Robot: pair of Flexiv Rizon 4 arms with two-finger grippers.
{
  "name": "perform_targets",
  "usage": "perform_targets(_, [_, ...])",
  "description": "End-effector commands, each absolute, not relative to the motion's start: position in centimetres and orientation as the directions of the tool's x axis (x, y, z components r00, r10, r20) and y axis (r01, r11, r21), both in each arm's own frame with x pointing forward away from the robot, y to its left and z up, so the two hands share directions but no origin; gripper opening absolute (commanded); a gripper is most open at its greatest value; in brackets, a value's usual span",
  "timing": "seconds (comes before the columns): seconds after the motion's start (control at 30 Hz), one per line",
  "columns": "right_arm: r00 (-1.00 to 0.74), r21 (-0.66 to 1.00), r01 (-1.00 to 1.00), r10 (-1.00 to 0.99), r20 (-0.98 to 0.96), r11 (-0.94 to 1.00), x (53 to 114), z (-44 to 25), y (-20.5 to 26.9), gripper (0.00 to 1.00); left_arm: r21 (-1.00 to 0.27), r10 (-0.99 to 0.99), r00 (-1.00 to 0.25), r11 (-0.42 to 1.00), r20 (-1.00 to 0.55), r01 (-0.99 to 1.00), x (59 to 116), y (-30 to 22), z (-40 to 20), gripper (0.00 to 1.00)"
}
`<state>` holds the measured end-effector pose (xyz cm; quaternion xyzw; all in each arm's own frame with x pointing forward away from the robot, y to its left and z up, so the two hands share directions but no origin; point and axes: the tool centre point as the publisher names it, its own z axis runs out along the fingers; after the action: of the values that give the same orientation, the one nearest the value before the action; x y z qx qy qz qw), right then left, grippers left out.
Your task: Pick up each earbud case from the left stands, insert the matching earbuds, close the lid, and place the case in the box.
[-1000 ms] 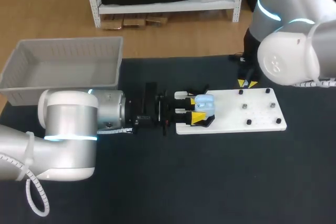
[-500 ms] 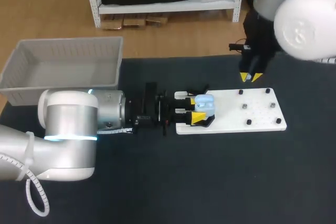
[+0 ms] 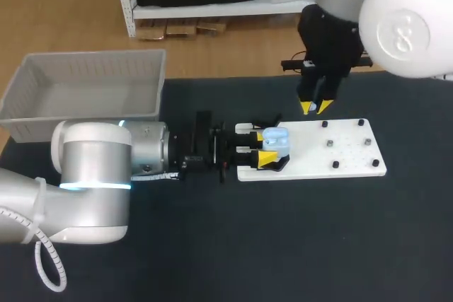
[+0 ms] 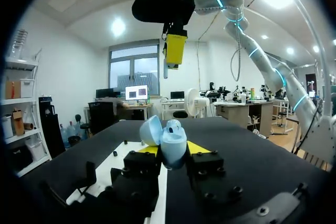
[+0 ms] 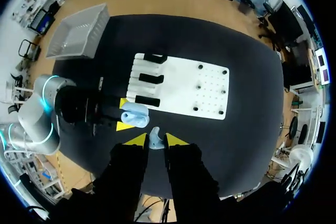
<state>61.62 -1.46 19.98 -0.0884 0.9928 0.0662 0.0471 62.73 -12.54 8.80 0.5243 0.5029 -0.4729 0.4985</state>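
While the light blue, rounded plastic earbud case (image 3: 275,139) is being clamped from both sides by the left gripper (image 3: 262,148), its lid is standing open at the stand end of the white pegged board (image 3: 347,150). Item: small pale earbud (image 5: 155,139), being pinched between the yellow fingertips of the right gripper (image 3: 314,107), which is hanging above the board's far edge, apart from the case. Step in hand, as judged: insertion. Handling advice: the earbud is best carried straight over the open cavity, aligned with its matching socket, lowered vertically and released only once seated; the case should be held level. Also listed: grey plastic box (image 3: 90,55), sitting well apart at the table's (image 3: 283,245) left.
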Motion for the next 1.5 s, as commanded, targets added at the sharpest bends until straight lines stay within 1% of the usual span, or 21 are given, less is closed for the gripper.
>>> perform_targets(0.03, [-0.980,0.120,-0.180,-0.168,-0.102,0.976,61.8,20.0,-1.3,0.00,0.049,0.056,0.049,0.010,-0.997,0.999,62.6,-12.6,8.8,0.00])
perform_targets(0.43, [-0.980,0.120,-0.180,-0.168,-0.102,0.976,61.8,20.0,-1.3,0.00,0.049,0.056,0.049,0.010,-0.997,0.999,62.6,-12.6,8.8,0.00])
perform_targets(0.53, [-0.961,0.079,-0.261,-0.251,-0.115,0.962,61.8,20.6,0.3,0.00,0.049,0.056,0.049,0.010,-0.997,0.999,62.6,-12.6,8.8,0.00])
perform_targets(0.73, [-0.928,0.040,-0.366,-0.363,-0.081,0.930,61.0,20.6,2.4,0.00,0.049,0.056,0.049,0.010,-0.997,0.999,62.6,-12.6,8.8,0.00])
perform_targets(0.93, [-0.907,0.025,-0.421,-0.419,-0.043,0.907,60.2,19.9,3.6,0.00,0.049,0.056,0.049,0.010,-0.997,0.999,62.6,-12.6,8.8,0.00])
perform_targets(1.23, [-0.903,0.058,-0.427,-0.423,-0.076,0.902,59.4,18.1,4.4,0.00,0.049,0.056,0.049,0.010,-0.997,0.999,62.6,-12.6,8.8,0.00])
perform_targets(1.5, [-0.900,0.034,-0.424,-0.417,-0.124,0.905,59.1,16.8,4.8,0.00,0.049,0.056,0.049,0.010,-0.997,0.999,62.6,-12.6,8.8,0.00])
